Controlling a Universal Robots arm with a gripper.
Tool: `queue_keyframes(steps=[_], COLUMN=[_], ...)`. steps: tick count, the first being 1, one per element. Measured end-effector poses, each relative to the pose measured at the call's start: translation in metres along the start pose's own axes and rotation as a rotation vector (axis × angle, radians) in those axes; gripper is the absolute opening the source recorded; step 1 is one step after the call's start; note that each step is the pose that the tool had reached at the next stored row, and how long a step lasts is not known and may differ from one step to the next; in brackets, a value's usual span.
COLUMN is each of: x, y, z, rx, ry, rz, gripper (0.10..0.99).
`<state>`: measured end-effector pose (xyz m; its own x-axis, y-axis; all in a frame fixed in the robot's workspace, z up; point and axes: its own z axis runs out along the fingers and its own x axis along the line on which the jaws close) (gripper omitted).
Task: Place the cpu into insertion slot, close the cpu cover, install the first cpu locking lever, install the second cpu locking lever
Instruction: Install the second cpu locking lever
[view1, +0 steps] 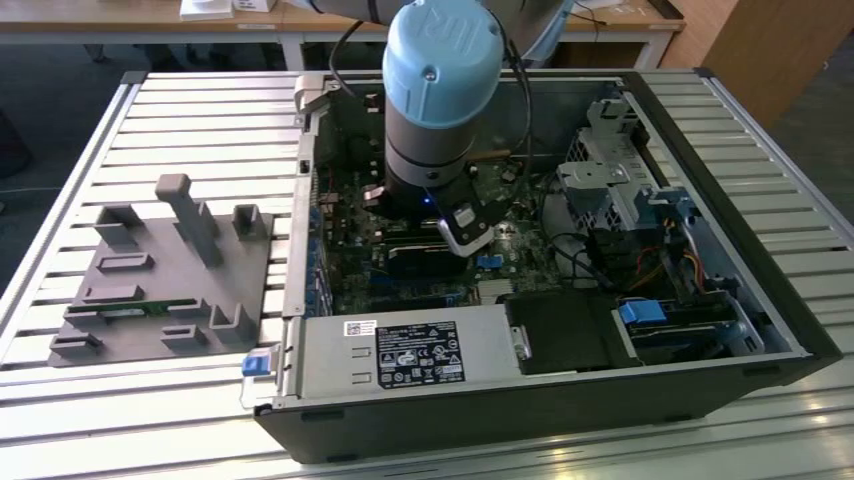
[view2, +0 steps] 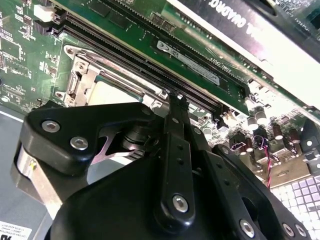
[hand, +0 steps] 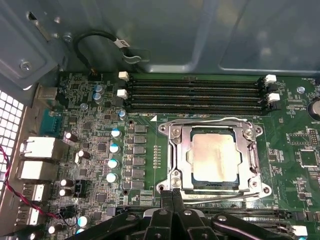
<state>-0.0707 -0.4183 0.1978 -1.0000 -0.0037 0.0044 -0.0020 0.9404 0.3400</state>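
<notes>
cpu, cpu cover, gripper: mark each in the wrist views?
cpu (hand: 214, 159): first wrist view, centre of its pale face.
cpu cover (hand: 176, 150): first wrist view, a side bar of the silvery frame.
gripper (hand: 172, 196): first wrist view, between the fingertips.

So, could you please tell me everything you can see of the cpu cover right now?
The cpu cover is a thin frame of silvery metal with a square cut-out centre. It lies flat and closed over the insertion slot on the green board, with the cpu showing pale tan through its opening. Wire levers run along its edges. The gripper, fingers together, sits at its near edge; in the second wrist view the cover lies just beyond the black fingers.
</notes>
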Motion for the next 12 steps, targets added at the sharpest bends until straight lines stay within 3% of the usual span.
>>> queue_keyframes(steps=[2, 4, 8, 12], x=[0.0001, 0.0005, 0.0027, 0.0038], y=[-0.0001, -0.0031, -0.0033, -0.0033], z=[0.0006, 0.0085, 0.0093, 0.0104], rx=[-0.004, -0.025, -0.035, -0.038], ry=[-0.0001, 0.0001, -0.0001, 0.0000], rz=[0.000, 0.000, 0.000, 0.000], gripper=[0.106, 0.106, 0.106, 0.106])
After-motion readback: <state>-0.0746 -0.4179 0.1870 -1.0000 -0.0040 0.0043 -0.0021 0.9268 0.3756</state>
